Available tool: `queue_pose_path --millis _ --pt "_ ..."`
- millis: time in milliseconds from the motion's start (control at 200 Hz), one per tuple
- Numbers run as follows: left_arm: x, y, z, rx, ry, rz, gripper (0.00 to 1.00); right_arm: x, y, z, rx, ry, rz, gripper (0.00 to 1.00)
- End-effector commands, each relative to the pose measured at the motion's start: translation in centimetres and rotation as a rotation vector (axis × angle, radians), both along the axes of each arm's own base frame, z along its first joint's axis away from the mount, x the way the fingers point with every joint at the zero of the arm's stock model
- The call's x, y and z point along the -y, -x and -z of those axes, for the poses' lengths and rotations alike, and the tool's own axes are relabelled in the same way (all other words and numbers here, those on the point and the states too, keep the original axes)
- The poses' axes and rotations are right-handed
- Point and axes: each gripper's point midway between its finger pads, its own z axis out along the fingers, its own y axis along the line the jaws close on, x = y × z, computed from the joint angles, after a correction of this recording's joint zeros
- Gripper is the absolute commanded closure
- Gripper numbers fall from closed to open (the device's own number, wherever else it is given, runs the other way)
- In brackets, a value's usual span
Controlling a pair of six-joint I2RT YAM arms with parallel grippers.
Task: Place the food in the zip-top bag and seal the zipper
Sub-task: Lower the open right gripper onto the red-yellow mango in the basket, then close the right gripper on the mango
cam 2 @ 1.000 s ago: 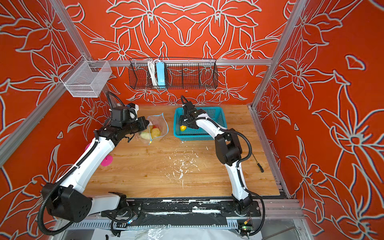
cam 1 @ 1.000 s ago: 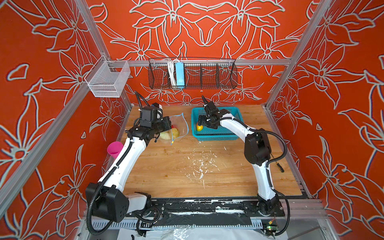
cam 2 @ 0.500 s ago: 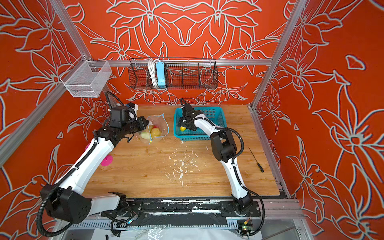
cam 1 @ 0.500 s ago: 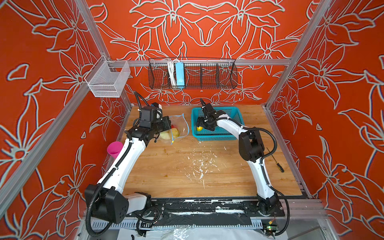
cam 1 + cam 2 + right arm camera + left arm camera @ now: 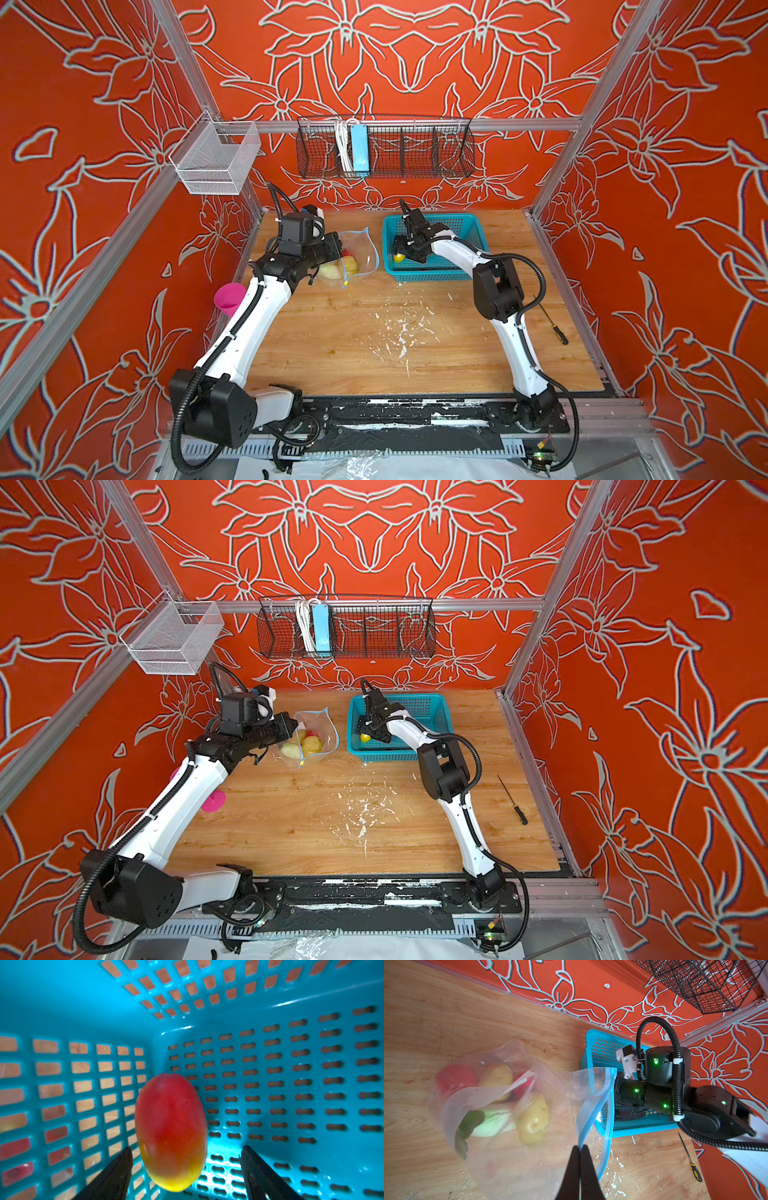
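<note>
Label [image 5: 521,1081] on zip-top bag [image 5: 508,1159] unreadable.

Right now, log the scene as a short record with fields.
bag: clear crinkly zip-top bag, mouth open
inside bag: two yellow-tan potato lumps, red pieces, green leafy piece
not bagged: red-yellow toy mango, in teal plastic mesh basket
left jaws: shut on the bag's light-blue zipper strip
right jaws: open, either side of the mango, inside the basket

Clear crinkly plastic zip-top bag [image 5: 483,1095], glossy plastic basket [image 5: 270,1001], wood-grain table [image 5: 353,353]
</note>
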Motion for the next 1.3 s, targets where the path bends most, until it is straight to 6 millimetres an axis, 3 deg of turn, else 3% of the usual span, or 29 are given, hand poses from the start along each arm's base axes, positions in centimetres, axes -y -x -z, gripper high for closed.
queue_pose_path --millis 0,135,440,611,931,1296 --pt "0.2 0.1 -0.8 0.028 0.007 0.001 1.0 -0.7 -1.0 0.4 0.005 -0.04 0.02 0.19" --pt "0.3 0.1 -0.6 0.021 0.011 0.008 1.0 -0.9 -1.3 1.1 0.002 -0.052 0.029 0.22" --pt "0.3 -0.1 -0.3 0.013 0.007 0.005 1.0 -1.0 -1.3 1.4 -0.002 -0.068 0.027 0.41" --pt "0.2 -0.1 -0.3 0.013 0.003 0.001 1.0 -0.7 -1.0 -0.4 0.01 -0.095 0.036 0.49" --pt "0.2 -0.3 0.4 -0.006 0.0 -0.004 1.0 0.0 -0.2 -5.7 0.137 -0.192 0.068 0.58" --pt "0.2 -0.4 0.5 -0.009 0.004 -0.003 1.0 0.4 1.1 -7.6 0.153 -0.214 0.054 0.62"
